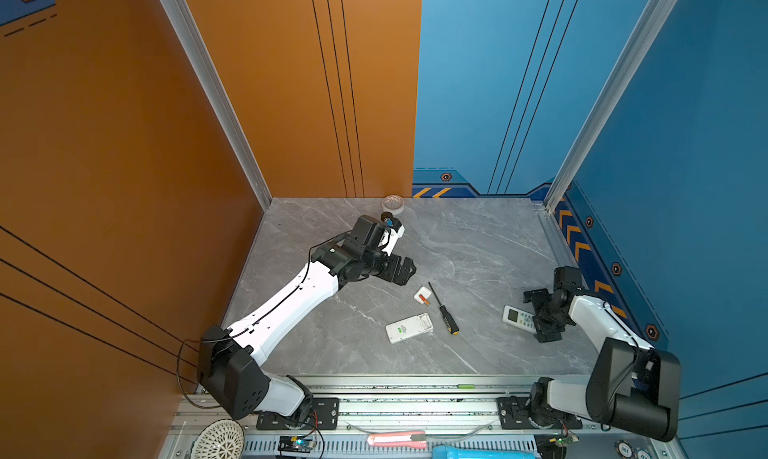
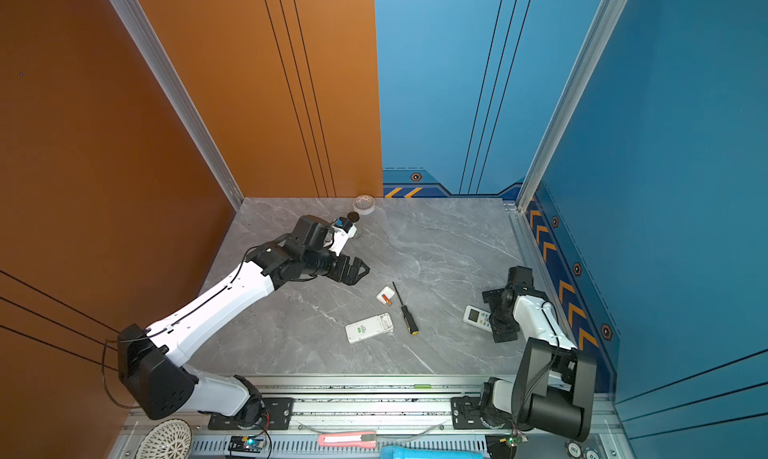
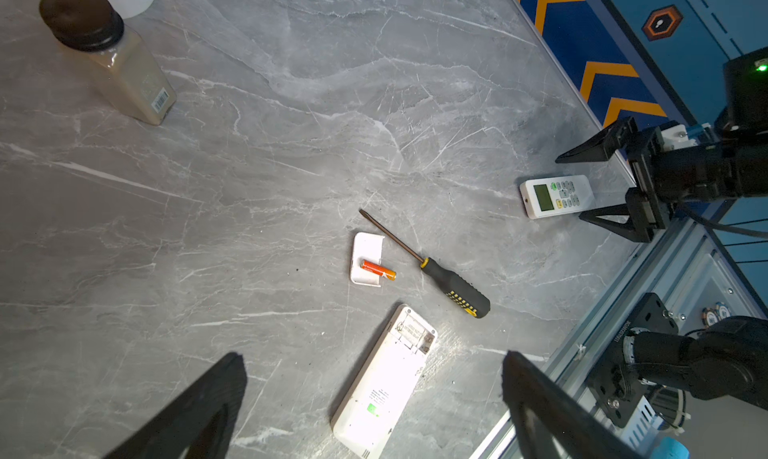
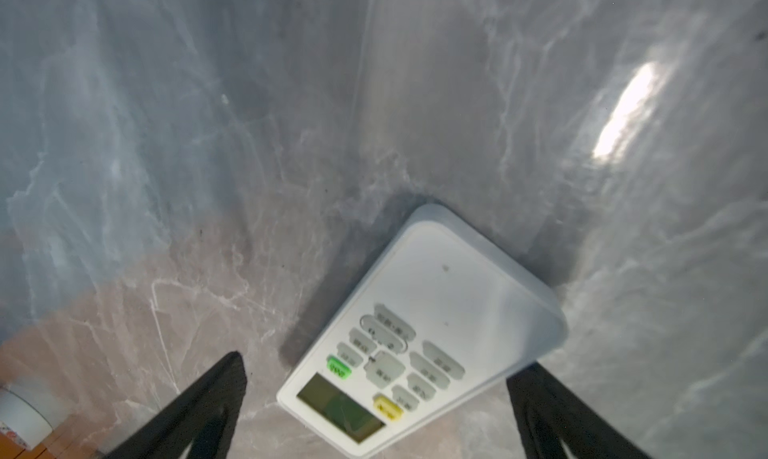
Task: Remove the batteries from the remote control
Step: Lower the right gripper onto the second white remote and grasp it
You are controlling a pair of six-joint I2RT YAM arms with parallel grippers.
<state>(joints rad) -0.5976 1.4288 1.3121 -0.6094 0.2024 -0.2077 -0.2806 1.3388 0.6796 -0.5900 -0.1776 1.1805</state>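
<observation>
The far and right-hand stretch of the surface point(image 1: 478, 236) lies bare. Nearer the middle, the cover point(image 1: 423, 295), the battery point(image 3: 377, 269) on it, the screwdriver point(image 1: 445, 311) and the opened remote point(image 1: 409, 328) crowd together, and only a narrow slot separates cover from screwdriver shaft. A clear lane runs between the screwdriver and the second remote point(image 1: 517, 319), which the spread right hand point(image 1: 532, 317) straddles. A bottle point(image 3: 120, 66) and tape point(image 1: 392, 204) stand at the back edge.

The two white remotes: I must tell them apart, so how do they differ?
The centre remote lies back up, bay uncovered; the right-hand remote lies buttons up. The right-hand remote lies between the right gripper's open fingers; the centre remote does not. Both are white slabs.
</observation>
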